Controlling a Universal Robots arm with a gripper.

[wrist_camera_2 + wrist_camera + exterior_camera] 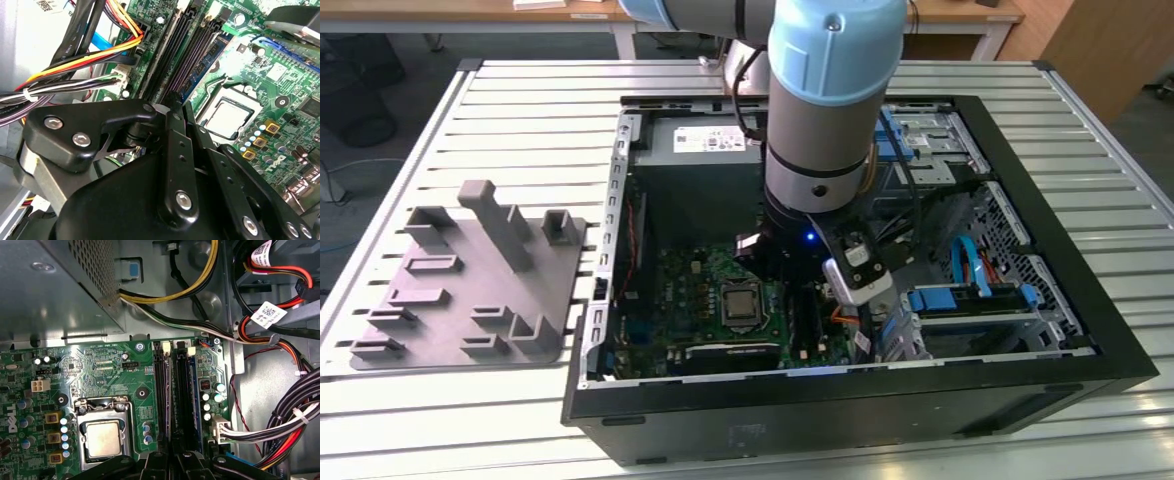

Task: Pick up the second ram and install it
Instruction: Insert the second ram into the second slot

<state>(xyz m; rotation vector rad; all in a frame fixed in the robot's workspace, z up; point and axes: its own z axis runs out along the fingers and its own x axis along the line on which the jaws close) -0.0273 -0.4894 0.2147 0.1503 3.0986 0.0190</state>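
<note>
- The arm (834,110) reaches straight down into the open computer case (1067,340), which lies on its side on a slatted metal bench (520,110).
- The gripper (176,102) sits low over the memory slots (175,395), near the case's middle, with black steel walls on every side — room is tight towards the drive cage (974,300) on the exterior view's right, freer over the green motherboard (100,370).
- In both wrist views the gripper's black, bolted fingers (177,150) close in to a narrow gap right above the slots; a thin blue-edged board, the second ram (202,67), stands on edge in the slot line just ahead of them. I cannot tell whether the fingers actually clamp it.
- Bundled cables (295,415) — black, red, yellow, orange — crowd the slots' outer side, just beside the white connector (217,427).
- The square silver processor socket (102,437) lies flat, near the slots on their other side.
- A grey plastic tray (467,290) with upright posts rests on the bench, close beside the case, at the exterior view's left.
</note>
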